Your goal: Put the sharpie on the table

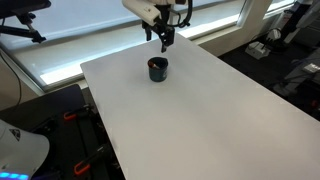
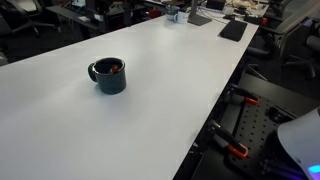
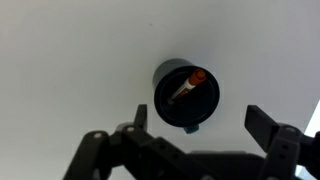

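Much bare table (image 1: 205,115) around cup (image 1: 158,69), sharpie (image 3: 188,87) inside

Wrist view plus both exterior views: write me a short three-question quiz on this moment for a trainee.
1. True or false: the sharpie lies flat on the table.
2. Pick one. The gripper is: A) shut on the sharpie; B) open, above the mug; C) resting on the table.
3. Fill in the blank: the sharpie leans inside the dark ___, its reddish end up.

Key: 1 false; 2 B; 3 mug.
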Available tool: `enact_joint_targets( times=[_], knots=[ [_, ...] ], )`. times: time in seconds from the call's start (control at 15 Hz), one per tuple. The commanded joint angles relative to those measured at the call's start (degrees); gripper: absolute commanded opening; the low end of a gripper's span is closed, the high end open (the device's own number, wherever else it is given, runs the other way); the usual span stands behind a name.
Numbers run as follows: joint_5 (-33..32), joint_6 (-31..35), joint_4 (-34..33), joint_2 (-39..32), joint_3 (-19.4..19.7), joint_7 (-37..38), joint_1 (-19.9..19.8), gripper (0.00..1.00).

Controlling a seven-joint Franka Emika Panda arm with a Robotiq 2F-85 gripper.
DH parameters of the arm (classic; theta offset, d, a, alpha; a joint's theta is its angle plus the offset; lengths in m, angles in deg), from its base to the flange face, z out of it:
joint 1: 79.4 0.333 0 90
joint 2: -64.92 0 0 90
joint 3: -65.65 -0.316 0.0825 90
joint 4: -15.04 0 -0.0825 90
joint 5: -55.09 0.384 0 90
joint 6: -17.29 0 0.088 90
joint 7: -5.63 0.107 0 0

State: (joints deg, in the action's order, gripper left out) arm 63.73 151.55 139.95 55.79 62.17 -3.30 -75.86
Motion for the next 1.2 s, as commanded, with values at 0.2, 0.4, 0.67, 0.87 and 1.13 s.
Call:
enact_joint_targets(
  times=[0.2,0.4,0.67,0.87,1.13],
  knots=[
    [-4.6,-3.8,-6.7,-7.0,-0.6,7.1,1.3,0.95],
    [-5.4,-3.5,-8.6,-9.9,-0.7,7.7,1.7,0.94],
    [-5.1,-3.8,-11.1,-13.3,-1.1,7.1,2.0,0.87],
    [-5.2,-3.8,-12.2,-14.8,-1.2,7.0,2.3,0.83],
    [-5.4,-3.8,-12.9,-16.0,-1.1,6.8,2.5,0.8]
  ],
)
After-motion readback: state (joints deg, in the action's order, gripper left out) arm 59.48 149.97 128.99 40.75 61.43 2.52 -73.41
